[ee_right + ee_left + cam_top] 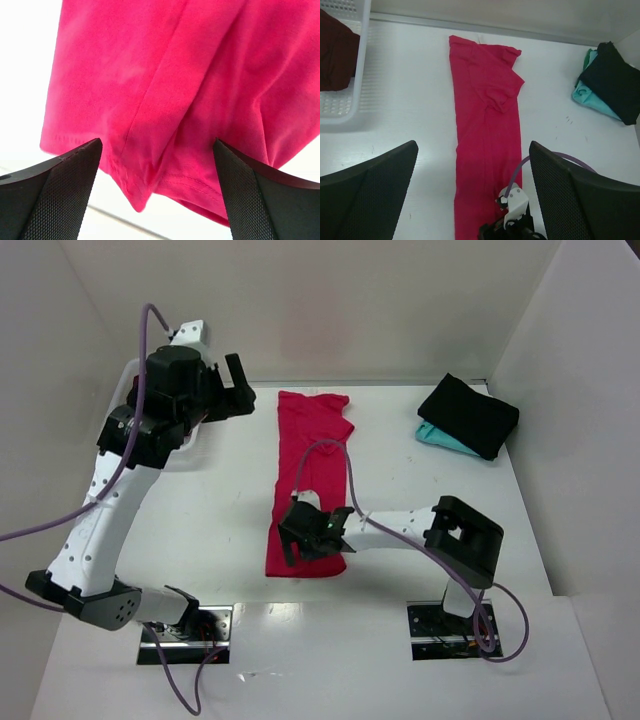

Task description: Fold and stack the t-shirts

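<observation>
Step in hand: I judge this to be the second fold of the crimson-pink shirt (298,430). It already lies as a long narrow strip with the sleeves turned in, and it now wants folding end to end.
Shirt position: flat on the table (220,510), about mid-width, running from the far edge toward the arm bases. Its near hem is under the right arm.
Right pincer (157,145): jaws wide apart, holding nothing. In its wrist view the near hem, with a doubled seam, shows between the fingers. I cannot tell whether the tips touch the cloth.
Left pincer (473,146): jaws wide apart and empty, raised high over the left side of the table (its camera looks down the whole strip).
Stack: the black shirt (470,412) lies folded on the teal shirt (440,438) at the far right corner, with a teal edge showing beneath it.
Waiting: the maroon shirt (335,55) sits unfolded in the white basket (342,107) at the far left.
Progress: by my reading, two of four shirts are stacked, one is half folded and one is untouched.
Next move calls for: the right pincer to close over every layer at one hem corner and the left to come down to the other, then both to carry the hem toward the collar together.
Risk: pinching only the top layer would likely open the lengthwise fold.
</observation>
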